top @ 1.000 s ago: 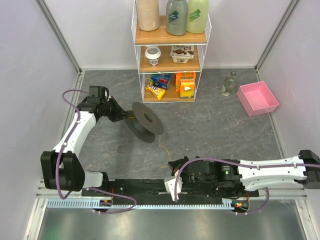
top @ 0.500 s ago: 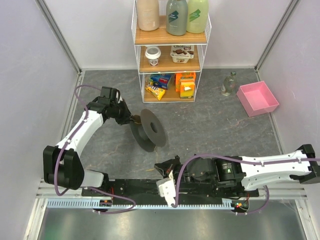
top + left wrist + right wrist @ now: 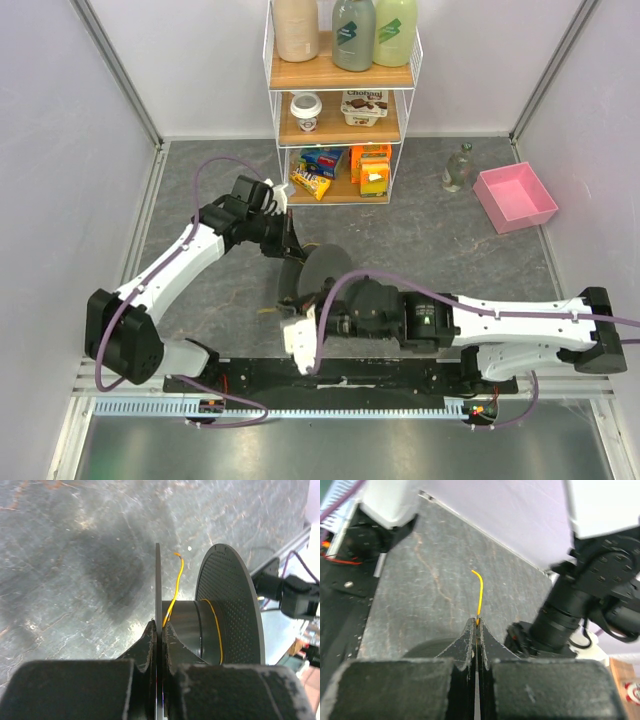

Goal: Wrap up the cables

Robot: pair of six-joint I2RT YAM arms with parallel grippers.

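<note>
The dark grey spool (image 3: 318,272) stands on edge mid-floor. My left gripper (image 3: 290,246) is shut on its thin near flange (image 3: 158,580), which runs straight between the jaws of the left gripper (image 3: 159,626). On the hub (image 3: 189,625) lies the cable (image 3: 218,635), a hair-fine yellow wire with one loose end curling up beside the flange. My right gripper (image 3: 477,622) is shut on the cable (image 3: 480,592), whose short tip sticks out past the fingertips. From above, the right gripper (image 3: 288,312) sits just near-left of the spool.
A white wire shelf rack (image 3: 340,100) with bottles, tubs and snack packs stands at the back. A pink tray (image 3: 515,197) and a small glass bottle (image 3: 458,168) sit at the back right. The black base rail (image 3: 300,376) lines the near edge.
The left arm has carried the spool rightward and nearer. The right arm has swung left and away from the base rail, bringing its gripper up beside the spool.
</note>
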